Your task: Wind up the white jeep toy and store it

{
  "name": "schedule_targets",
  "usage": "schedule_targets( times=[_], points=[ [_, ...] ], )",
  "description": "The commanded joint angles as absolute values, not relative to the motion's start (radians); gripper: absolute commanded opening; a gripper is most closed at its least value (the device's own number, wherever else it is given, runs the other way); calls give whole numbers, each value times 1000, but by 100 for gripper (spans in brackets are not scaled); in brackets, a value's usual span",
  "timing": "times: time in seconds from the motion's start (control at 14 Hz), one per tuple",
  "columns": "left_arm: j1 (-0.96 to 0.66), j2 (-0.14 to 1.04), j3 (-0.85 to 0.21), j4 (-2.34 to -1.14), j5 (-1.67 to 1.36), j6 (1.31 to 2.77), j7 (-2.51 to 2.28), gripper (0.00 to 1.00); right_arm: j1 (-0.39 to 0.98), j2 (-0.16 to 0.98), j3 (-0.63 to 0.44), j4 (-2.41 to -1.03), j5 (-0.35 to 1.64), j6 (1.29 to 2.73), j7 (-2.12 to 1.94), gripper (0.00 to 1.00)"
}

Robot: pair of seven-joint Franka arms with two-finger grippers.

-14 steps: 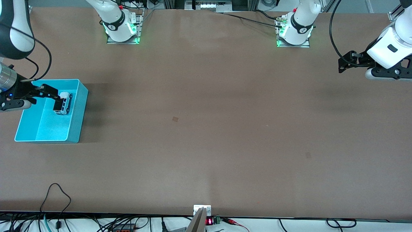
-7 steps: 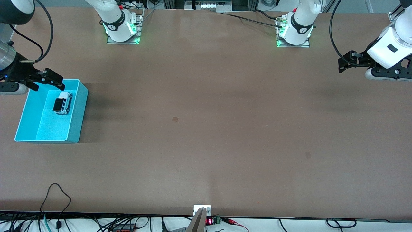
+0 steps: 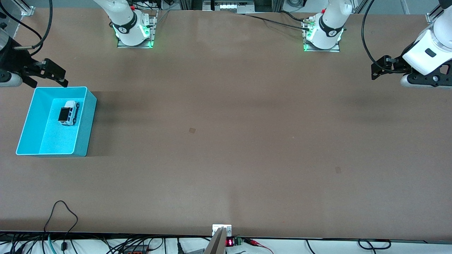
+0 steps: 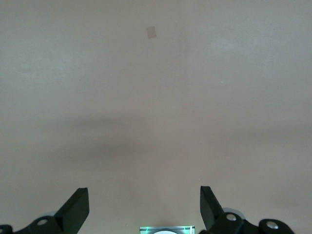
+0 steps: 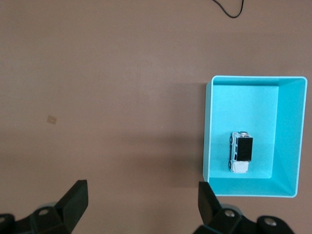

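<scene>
I count one white jeep toy, resting on its wheels inside one turquoise bin at the middle left of the front view. My right gripper hangs above the bin's upper edge, fingers spread and empty. My left gripper waits at the upper right, fingers open over bare bench. Only the right wrist view shows the jeep's black roof squarely from above.

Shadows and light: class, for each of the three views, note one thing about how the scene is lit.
Front view: green glow at both arm bases, and the turquoise bin casts a dark shadow toward the left arm's end of the table. Left wrist view: soft dim bands cross the bare table. Right wrist view: even light, the white jeep toy sharp inside the bin, no glare.
</scene>
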State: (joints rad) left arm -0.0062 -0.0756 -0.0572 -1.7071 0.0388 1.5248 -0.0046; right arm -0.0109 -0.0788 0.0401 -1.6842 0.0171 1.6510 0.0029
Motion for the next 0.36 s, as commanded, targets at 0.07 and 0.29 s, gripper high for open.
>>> schedule_targets(
  times=[0.07,0.29],
  points=[
    [-2,-77,-63,-1689,55,1505,17,100,-17,-83,41,-1657,29,1618,12,100],
    [-2,-77,-63,-1689,55,1505,17,100,-21,-72,37,-1654,31,1626,3,100]
  ],
)
